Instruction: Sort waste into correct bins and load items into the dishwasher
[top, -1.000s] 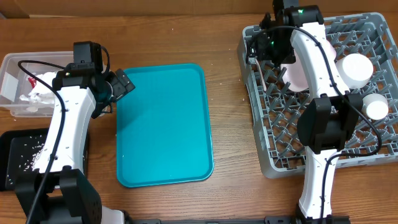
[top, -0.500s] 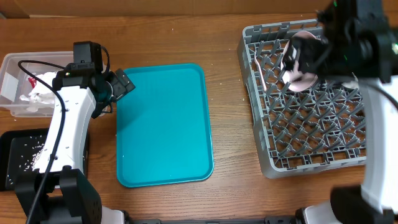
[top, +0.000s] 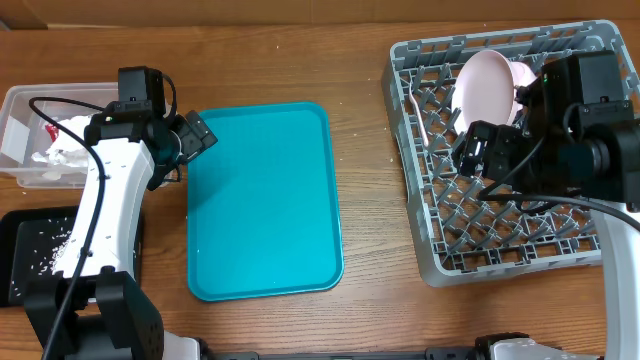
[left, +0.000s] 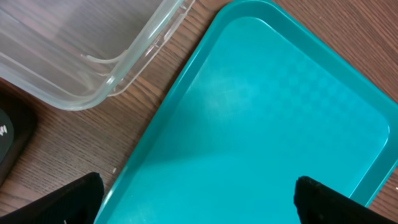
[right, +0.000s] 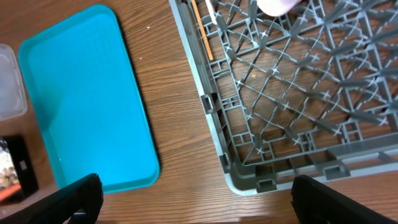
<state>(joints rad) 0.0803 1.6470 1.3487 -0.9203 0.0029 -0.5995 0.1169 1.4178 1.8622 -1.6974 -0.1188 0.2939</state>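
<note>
Both claws hanging wide apart and empty, sorting looking near done.
Right claw (right: 205, 202) is hovering above the dish rack's (top: 410, 200) left half, left claw (left: 205, 205) near the clear tub (top: 20, 95); pink plate (top: 485, 85) is standing racked at the back. Probably best retreating high, clearing pegs and plate.

Teal serving tray (top: 265, 200) lying flat, centre of wooden table (top: 365, 150).

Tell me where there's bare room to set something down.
The teal tray is bare, as is the wood strip between it and the grey rack. The rack's back is crowded with the pink plate; the clear tub holds napkins.
</note>
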